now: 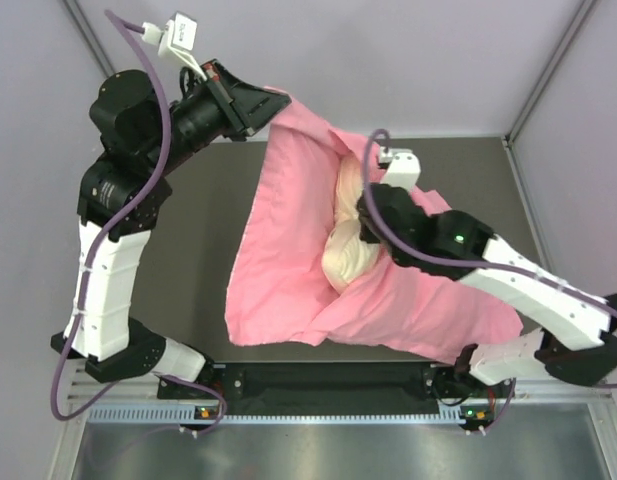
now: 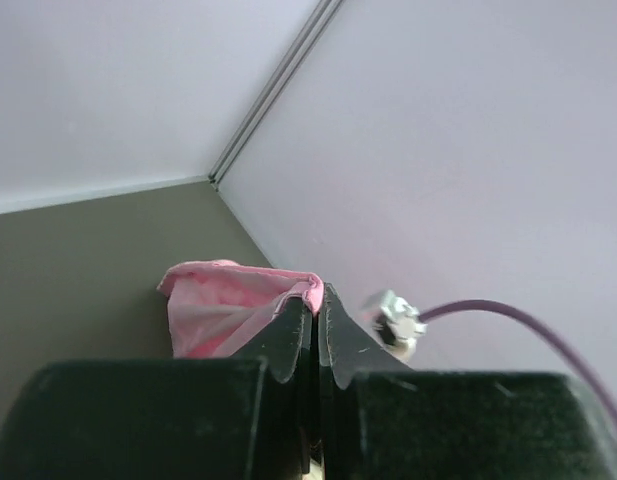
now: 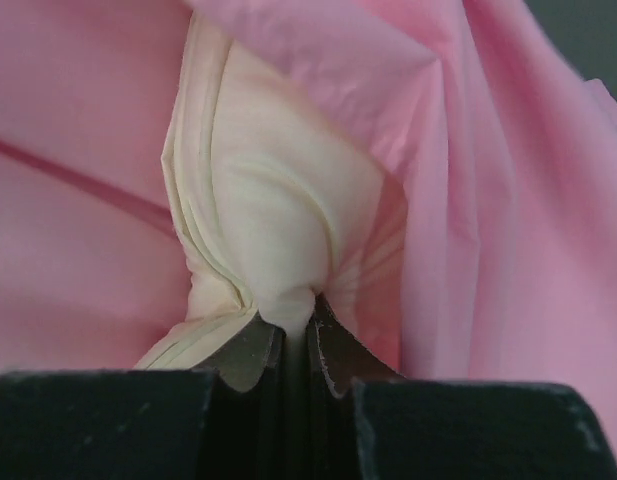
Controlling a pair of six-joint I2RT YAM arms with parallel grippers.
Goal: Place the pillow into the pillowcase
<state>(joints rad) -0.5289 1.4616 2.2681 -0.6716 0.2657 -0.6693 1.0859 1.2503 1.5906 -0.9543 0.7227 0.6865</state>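
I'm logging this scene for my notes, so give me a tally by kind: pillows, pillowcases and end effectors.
pillow: 1
pillowcase: 1
end effectors: 2, the left end effector shut on the pillowcase, the right end effector shut on the pillow
Total: 4

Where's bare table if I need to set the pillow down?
Bare table between the left arm and the pillowcase; a smaller patch at the far right corner. Centre and near right are crowded: pillowcase, pillow, right hand.
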